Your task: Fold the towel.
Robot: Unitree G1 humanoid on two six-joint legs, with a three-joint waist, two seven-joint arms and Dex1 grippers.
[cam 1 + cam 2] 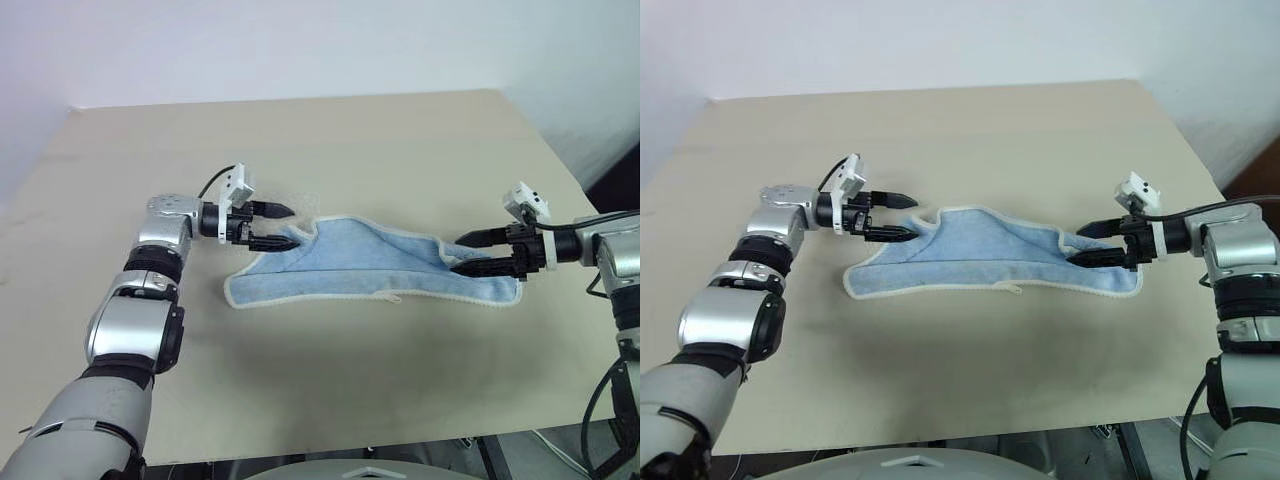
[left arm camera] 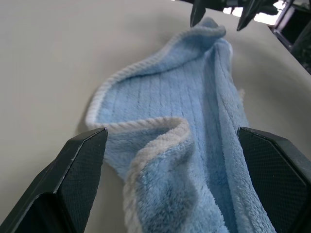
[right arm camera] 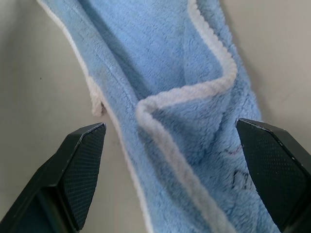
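Leftmost, the robot's left pincer [image 1: 272,225] reaches in from the side with its two black fingers spread apart, one above the other, and the left end of the small light blue terry towel with its white stitched border [image 1: 370,265] sits just at the tips; in the left wrist view the rumpled corner of the cloth lies between the open fingers, but nothing is clamped on it. Next, across the middle of the pale beige desk [image 1: 400,140], the towel lies as a long, narrow strip running from one arm to the other, its far edge humped and wavy and its near edge fairly straight, with a tiny white tag loop [image 1: 393,297] poking out from that near edge. It looks doubled over lengthwise already, though loosely and unevenly, so I would judge one fold made and not squared up. Farther right, the right pincer [image 1: 468,255] points in toward the other end of the strip, fingers likewise wide apart and empty, with a turned-over bordered corner and some small dark marks [image 3: 241,178] lying between them in the right wrist view. What seems left is bringing one short end over the other and flattening the result.
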